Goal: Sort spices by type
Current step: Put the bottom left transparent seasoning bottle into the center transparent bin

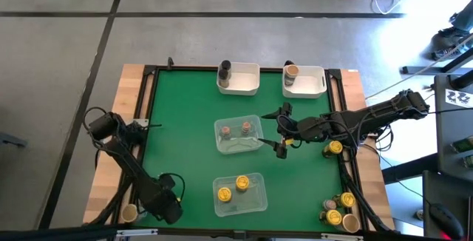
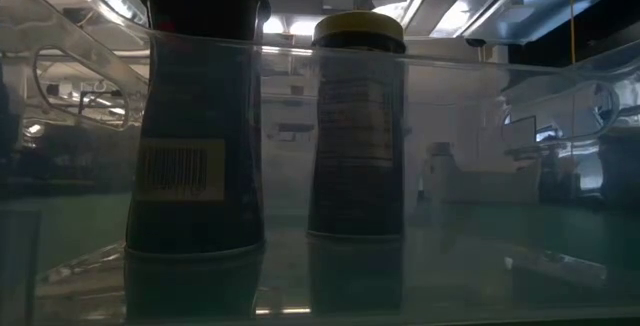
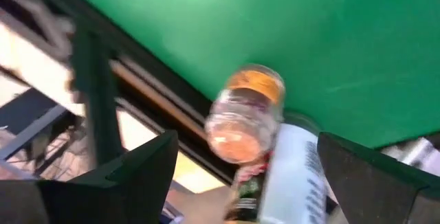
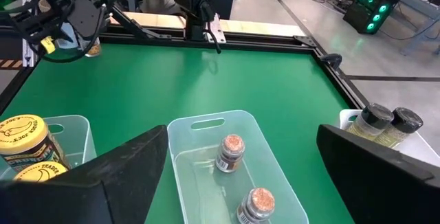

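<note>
The spices are small jars. Two yellow-lidded jars stand in the near clear tray. Two reddish-topped jars stand in the middle clear tray. Two black-lidded jars stand in the left white bin and a tan-lidded jar in the right one. My left gripper is open at the near left corner. In its wrist view, a pinkish-filled jar and a white-labelled jar show between its fingers and apart from them. My right gripper hangs open right of the middle tray.
Several loose jars, mostly yellow-lidded, stand near the table's right edge and at the near right corner. A tan-lidded jar sits on the wooden border at the near left corner. Bare green mat lies left of the trays.
</note>
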